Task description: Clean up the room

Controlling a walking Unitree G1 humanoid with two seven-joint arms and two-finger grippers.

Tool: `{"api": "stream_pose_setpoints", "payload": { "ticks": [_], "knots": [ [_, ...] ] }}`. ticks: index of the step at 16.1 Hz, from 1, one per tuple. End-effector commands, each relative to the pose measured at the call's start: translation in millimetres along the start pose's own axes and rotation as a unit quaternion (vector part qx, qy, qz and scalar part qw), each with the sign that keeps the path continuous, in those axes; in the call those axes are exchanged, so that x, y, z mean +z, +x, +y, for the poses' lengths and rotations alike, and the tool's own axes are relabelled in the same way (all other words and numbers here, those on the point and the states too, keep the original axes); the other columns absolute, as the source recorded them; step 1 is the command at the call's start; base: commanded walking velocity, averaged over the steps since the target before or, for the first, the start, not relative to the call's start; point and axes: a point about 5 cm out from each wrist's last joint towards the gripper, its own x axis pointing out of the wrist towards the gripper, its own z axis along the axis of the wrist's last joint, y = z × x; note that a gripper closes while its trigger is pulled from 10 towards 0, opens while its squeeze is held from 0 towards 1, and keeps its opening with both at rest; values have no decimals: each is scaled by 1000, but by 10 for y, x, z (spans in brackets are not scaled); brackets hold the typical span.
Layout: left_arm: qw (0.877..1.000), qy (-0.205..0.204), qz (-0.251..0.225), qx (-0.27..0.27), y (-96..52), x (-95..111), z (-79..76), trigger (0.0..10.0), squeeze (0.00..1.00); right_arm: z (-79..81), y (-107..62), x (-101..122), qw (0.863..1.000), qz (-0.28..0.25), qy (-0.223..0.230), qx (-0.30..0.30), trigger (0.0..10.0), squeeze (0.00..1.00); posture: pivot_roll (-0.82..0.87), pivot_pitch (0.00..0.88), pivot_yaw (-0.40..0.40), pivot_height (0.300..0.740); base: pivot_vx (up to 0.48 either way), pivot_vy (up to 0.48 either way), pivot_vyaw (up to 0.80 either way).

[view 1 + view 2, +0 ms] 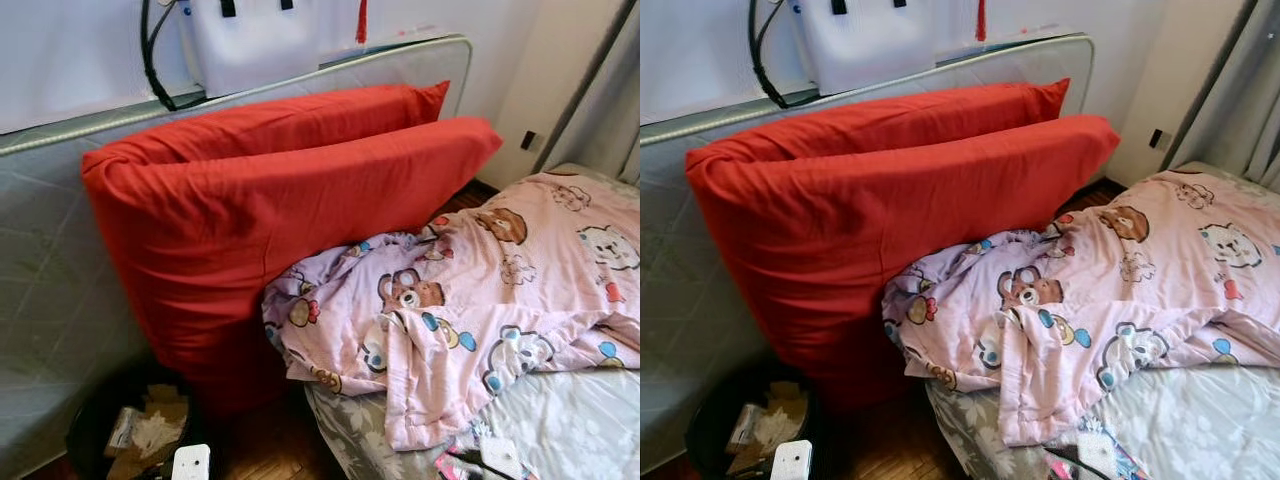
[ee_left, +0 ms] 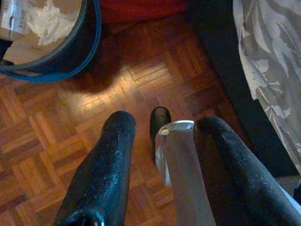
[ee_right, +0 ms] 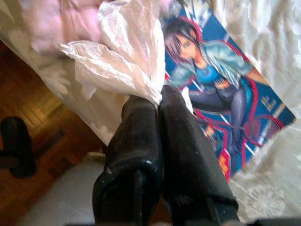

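The right end effector [image 3: 149, 101], fingers pressed together, pinches a crumpled white tissue [image 3: 123, 56] off the bed's grey floral sheet [image 3: 263, 28], apparently bound for the dark round waste bin [image 2: 70, 52]; the left end effector [image 2: 162, 125] hangs spread over the parquet floor [image 2: 56, 136].

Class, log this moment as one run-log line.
right gripper: shut on tissue, over bed edge | left gripper: open, above floor | bin: holds paper scraps

You have a narrow strip of floor [image 1: 270, 440] between the bed [image 1: 560, 420] and bin [image 1: 90, 430]; a folded red mattress blocks behind.
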Motion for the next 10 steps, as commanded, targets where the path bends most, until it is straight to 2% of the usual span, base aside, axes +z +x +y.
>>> {"api": "stream_pose_setpoints", "payload": {
  "ticks": [1, 5, 7, 8, 10],
  "knots": [
    [1000, -7, 10, 2, -8, -39, 17, 10000, 0, -153, -29, -37, 1000, -1, 9, -11, 10000, 0, -35, 21, -16, 740, 0, 0, 0],
    [1000, 1, 12, 3, -10, -42, 35, 10000, 0, -281, -69, -100, 1000, 2, 2, -13, 10000, 0, -29, 24, -12, 740, 0, 0, 0],
    [1000, 3, 13, 2, -10, -43, 36, 10000, 0, -266, -71, -112, 1000, 3, -2, -11, 10000, 0, -27, 23, -12, 740, 0, 0, 800],
    [1000, 4, 13, 2, -10, -43, 36, 10000, 0, -239, -70, -125, 1000, 4, -2, -9, 10000, 0, -26, 25, -12, 740, 0, 0, 800],
    [1000, 6, 16, 4, -10, -48, 45, 10000, 0, -11, -45, -143, 1000, 5, -4, 1, 10000, 0, -26, 25, -12, 740, 0, 0, 800]
  ]
}}
